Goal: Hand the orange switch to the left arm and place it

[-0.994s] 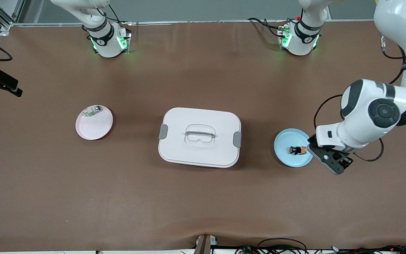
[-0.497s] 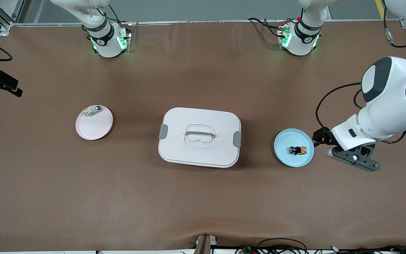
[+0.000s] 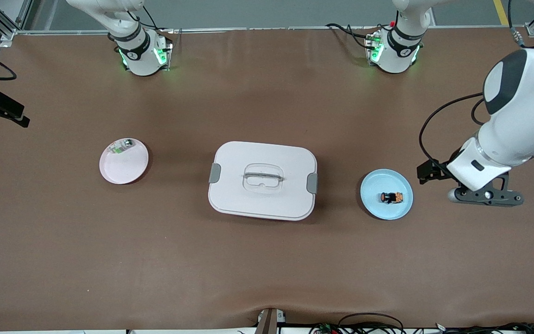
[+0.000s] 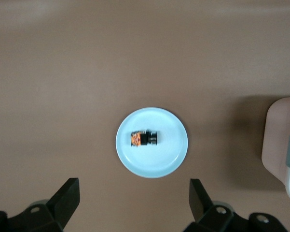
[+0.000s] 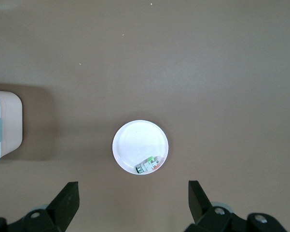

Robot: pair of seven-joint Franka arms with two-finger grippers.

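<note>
The table (image 3: 267, 260) carries three things in a row, and the biggest is the box (image 3: 263, 180), standing in the middle with its lid closed and its grey latches at both short sides. It lies between the two plates, so anything going from one end to the other must pass around it or over it.

The left arm (image 3: 517, 120) reaches in from the left arm's end of the table. The left gripper (image 4: 135, 205) hangs in the air above the table, just beside the blue plate (image 3: 373, 204) and not over it, and its two fingers stand wide apart with nothing between them. The right gripper (image 5: 132, 205) is up above the pink plate (image 3: 128, 169); its fingers are spread wide and empty too, and this arm seems to wait.

The pink plate holds only a small green-and-white component (image 3: 121, 146) close to its rim.

The orange switch (image 3: 391, 197) lies on its side near the middle of the blue plate, touching nothing else. It is probably very light and stiff, a hard small part that will not bend under the fingers. Being round and smooth, it may roll or slip away if the fingers close on its ends or come down off centre. The safer hold seems to be across the black body, the pads on the two long sides. For the hand-over, one end should stay free for the other gripper.
</note>
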